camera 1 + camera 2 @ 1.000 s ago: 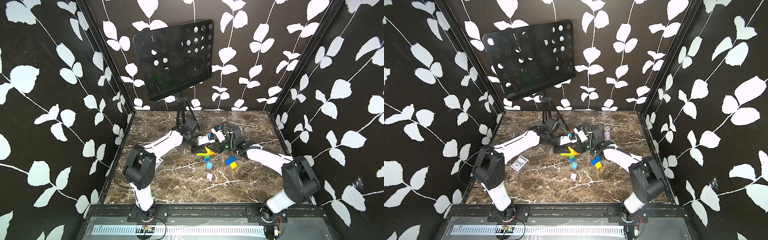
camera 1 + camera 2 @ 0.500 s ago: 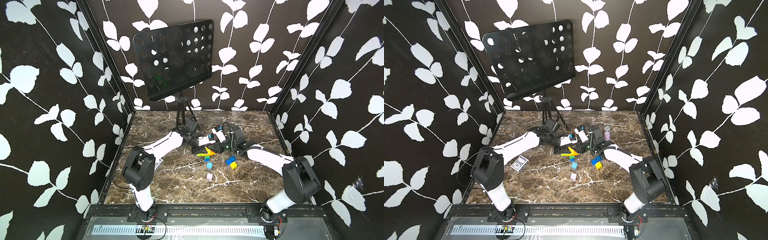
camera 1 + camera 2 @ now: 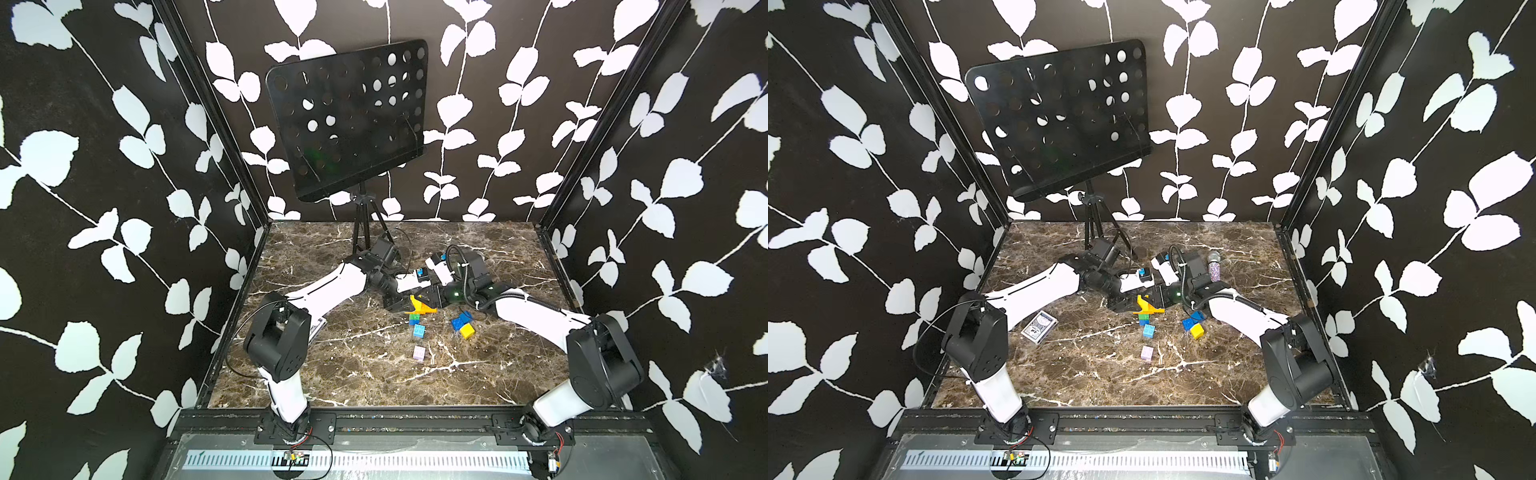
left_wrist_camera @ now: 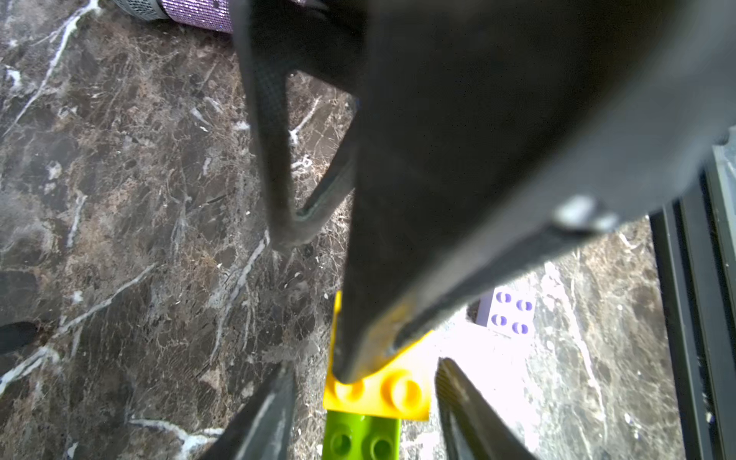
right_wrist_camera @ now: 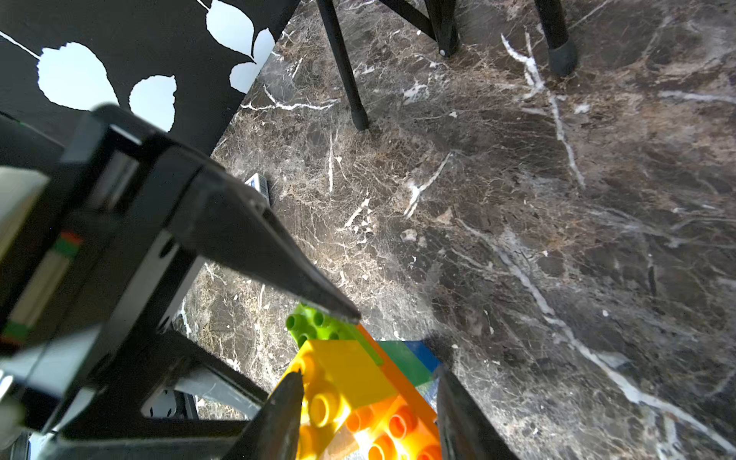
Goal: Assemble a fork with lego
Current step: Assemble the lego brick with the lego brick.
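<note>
**Bracing a half-built fork between two grippers**

Sitting just below the middle of both top views, the fork [image 3: 422, 308] rests on the marble table [image 3: 332, 374] where the two arms meet. So far it is a yellow brick [image 4: 378, 394], an orange crossbar [image 5: 398, 430], a lime brick [image 5: 314, 324] and a green-and-blue stem. The loose lego lies just below it in the frame: a light blue brick [image 3: 419, 331], a lilac brick [image 3: 419, 352], and a blue-and-yellow pair [image 3: 464, 326] to the lower right.

The left gripper [image 4: 364, 366] stands spread, with table showing between each finger and the yellow brick. The right gripper [image 5: 368, 374] flanks the yellow and orange bricks at the bottom of the right wrist view. I cannot tell whether it is pinching them or only standing beside them.

The fork probably handles as a light, stiff, hard plastic piece with smooth, slippery sides. Its weak points are likely the stud joints, which could pop apart under a twist or a sideways pull. The safest hold looks to be flat across the side faces of the orange crossbar or the stem. A single prong could snap off if gripped alone.

Compared with a second ago, the arms, the fork and the loose bricks sit in the same spots in the top views. The one change is that both grippers have widened from a narrower set.
</note>
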`<state>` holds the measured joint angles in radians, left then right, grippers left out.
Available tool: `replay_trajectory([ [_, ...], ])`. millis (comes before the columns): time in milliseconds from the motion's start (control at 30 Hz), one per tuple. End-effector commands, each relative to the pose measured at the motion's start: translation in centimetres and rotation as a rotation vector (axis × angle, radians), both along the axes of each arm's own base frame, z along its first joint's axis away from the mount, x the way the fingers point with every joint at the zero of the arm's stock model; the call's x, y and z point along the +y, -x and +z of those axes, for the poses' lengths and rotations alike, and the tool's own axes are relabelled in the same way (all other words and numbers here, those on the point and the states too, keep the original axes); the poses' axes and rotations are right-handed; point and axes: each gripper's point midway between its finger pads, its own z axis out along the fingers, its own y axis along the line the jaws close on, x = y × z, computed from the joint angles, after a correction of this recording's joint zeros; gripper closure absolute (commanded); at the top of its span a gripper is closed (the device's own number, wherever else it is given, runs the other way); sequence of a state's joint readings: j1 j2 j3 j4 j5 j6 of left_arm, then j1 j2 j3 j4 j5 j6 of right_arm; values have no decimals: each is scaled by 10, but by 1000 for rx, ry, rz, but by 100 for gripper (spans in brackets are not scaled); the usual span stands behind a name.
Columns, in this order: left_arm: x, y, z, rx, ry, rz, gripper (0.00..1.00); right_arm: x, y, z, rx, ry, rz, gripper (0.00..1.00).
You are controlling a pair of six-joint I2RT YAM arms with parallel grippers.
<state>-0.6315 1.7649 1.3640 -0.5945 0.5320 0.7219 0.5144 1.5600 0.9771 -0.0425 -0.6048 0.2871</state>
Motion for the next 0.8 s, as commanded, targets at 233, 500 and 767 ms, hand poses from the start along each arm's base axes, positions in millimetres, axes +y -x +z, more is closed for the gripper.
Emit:
replay_trajectory([
  [233, 0, -1, 35, -54, 73, 46, 32, -6, -5, 45, -96, -49, -16, 42],
  [500, 29, -1, 75, -118, 158, 143, 26, -49, -5, 50, -151, 106, -119, 42],
  [767, 59, 13, 97, -60, 251, 321, 20, -99, 10, 39, -111, 295, -267, 42],
])
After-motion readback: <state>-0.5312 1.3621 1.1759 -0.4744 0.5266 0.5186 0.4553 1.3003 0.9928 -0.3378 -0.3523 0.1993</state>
